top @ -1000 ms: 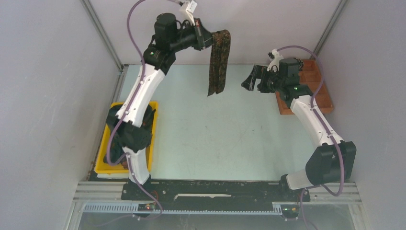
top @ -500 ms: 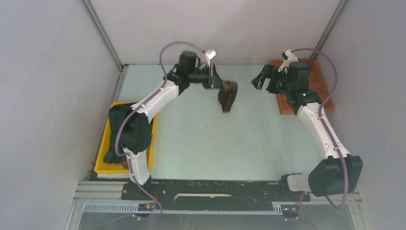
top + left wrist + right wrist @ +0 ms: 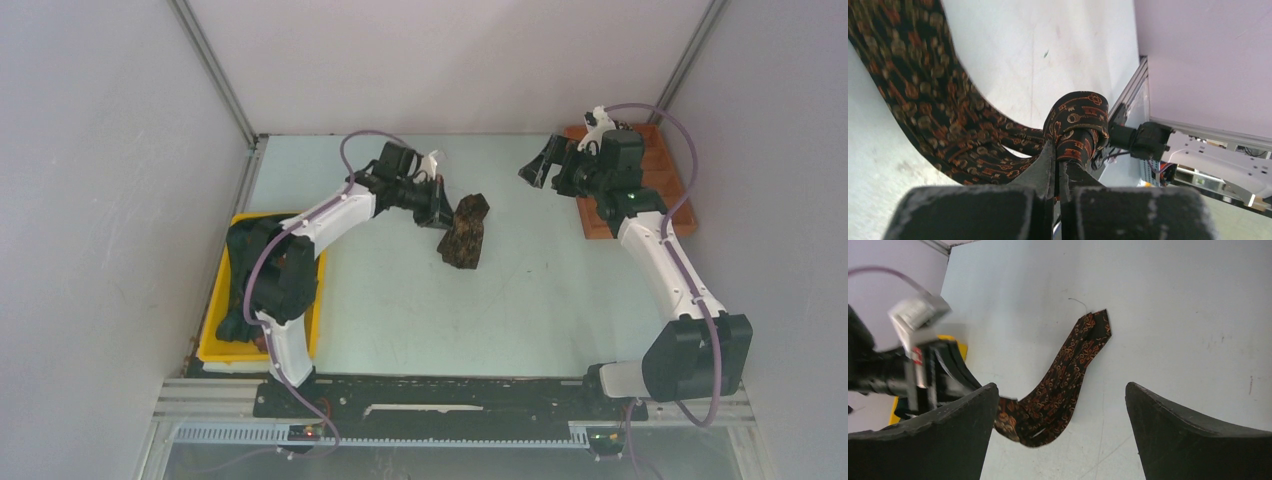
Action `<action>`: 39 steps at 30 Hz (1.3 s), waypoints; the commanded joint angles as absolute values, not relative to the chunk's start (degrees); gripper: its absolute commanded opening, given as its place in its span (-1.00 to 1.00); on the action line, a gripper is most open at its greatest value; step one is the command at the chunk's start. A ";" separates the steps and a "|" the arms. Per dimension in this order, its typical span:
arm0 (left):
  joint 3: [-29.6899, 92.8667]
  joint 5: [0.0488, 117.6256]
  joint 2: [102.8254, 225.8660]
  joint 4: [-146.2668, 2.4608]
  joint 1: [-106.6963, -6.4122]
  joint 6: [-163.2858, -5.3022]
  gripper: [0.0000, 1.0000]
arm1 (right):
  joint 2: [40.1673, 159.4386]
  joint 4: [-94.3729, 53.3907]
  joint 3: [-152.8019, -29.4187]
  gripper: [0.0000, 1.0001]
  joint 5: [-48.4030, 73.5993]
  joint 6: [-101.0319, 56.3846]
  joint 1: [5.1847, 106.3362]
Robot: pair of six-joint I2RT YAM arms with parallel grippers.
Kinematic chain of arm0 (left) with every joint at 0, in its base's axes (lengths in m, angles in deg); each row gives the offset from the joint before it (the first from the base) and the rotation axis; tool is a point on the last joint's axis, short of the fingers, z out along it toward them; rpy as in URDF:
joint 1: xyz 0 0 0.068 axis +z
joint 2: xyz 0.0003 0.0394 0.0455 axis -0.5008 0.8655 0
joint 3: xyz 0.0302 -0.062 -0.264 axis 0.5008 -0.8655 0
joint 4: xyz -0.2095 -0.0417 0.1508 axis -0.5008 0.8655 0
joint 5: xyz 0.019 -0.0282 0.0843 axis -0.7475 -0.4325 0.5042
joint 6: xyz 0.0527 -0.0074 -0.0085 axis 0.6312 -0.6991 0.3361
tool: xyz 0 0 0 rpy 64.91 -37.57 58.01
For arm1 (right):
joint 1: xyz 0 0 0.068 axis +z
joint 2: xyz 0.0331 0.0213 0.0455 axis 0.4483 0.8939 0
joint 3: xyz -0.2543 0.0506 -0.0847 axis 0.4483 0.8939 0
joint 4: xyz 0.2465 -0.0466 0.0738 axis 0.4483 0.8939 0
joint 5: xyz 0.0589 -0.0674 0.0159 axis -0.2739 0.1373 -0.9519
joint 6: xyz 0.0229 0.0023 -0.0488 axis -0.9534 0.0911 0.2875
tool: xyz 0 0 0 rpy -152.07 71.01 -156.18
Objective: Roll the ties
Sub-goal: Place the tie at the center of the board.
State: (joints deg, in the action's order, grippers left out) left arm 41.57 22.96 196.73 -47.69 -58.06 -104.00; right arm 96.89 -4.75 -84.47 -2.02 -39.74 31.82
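View from above: two robot arms reach over a pale table (image 3: 420,300). The left end effector (image 3: 443,216) is low over the table, its two fingers pressed together and clamped on a fold of a dark tie (image 3: 466,232) with an orange-brown pattern. The tie starts at this end effector's tips and runs away from them as a bunched, doubled strip lying on the table, just to the end effector's right.

Left wrist view: the left end effector (image 3: 1055,167) pinches a tight loop of the tie (image 3: 923,90), which stands up above the fingertips. The rest of the cloth sweeps out from the tips in a broad curve to the left, over the table.

Right wrist view: the right end effector (image 3: 1060,387) has its fingers spread wide, with nothing between them. The tie (image 3: 1068,375) shows through the gap, lying on the table below. Its pointed end lies flat beyond the fingers and its other end leads to the blurred left end effector at the left.

From above, the right end effector (image 3: 535,170) hangs to the right of the tie, apart from it. A brown tray (image 3: 672,195) lies behind this end effector's arm. A yellow bin (image 3: 212,335) sits by the left arm's base, well to the left of the left end effector.
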 commanded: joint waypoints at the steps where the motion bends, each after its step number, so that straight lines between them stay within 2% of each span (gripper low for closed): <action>1: 54.33 21.76 198.41 -46.40 -55.61 -103.39 -0.99 | 97.37 -7.89 -84.58 0.99 -3.98 -40.29 32.09; 4: 62.69 21.04 203.33 -43.71 -53.65 -102.54 -0.98 | 97.61 -8.14 -84.57 1.00 -4.46 -40.23 32.14; 8: 71.88 18.88 208.85 -37.49 -51.44 -96.63 -0.87 | 97.84 -8.32 -84.60 1.00 -4.99 -40.20 32.11; 13: 70.03 23.62 210.36 -35.37 -46.60 -95.17 -0.75 | 98.66 -8.94 -84.61 0.99 -6.42 -40.58 32.24; 14: 68.10 25.38 209.72 -36.73 -45.33 -96.76 -0.61 | 98.95 -9.08 -84.59 0.99 -6.95 -40.75 32.20; 16: 63.85 27.42 208.30 -40.05 -42.87 -100.72 -0.47 | 99.38 -9.43 -84.56 0.99 -7.65 -41.03 32.29; 21: 56.84 33.34 202.81 -42.04 -41.70 -103.23 0.29 | 101.53 -7.07 -86.48 1.00 -8.49 -40.30 32.79; 24: 56.04 37.41 199.14 -37.72 -41.88 -102.29 0.52 | 103.33 -5.64 -87.83 0.98 -9.05 -39.61 33.49; 29: 51.90 47.66 190.49 -31.63 -43.67 -98.59 0.56 | 105.37 -4.16 -89.08 0.96 -8.53 -38.53 35.24; 39: 26.91 63.59 168.13 -34.35 -55.11 -101.25 0.54 | 110.35 -1.49 -91.73 0.87 -8.22 -36.62 38.53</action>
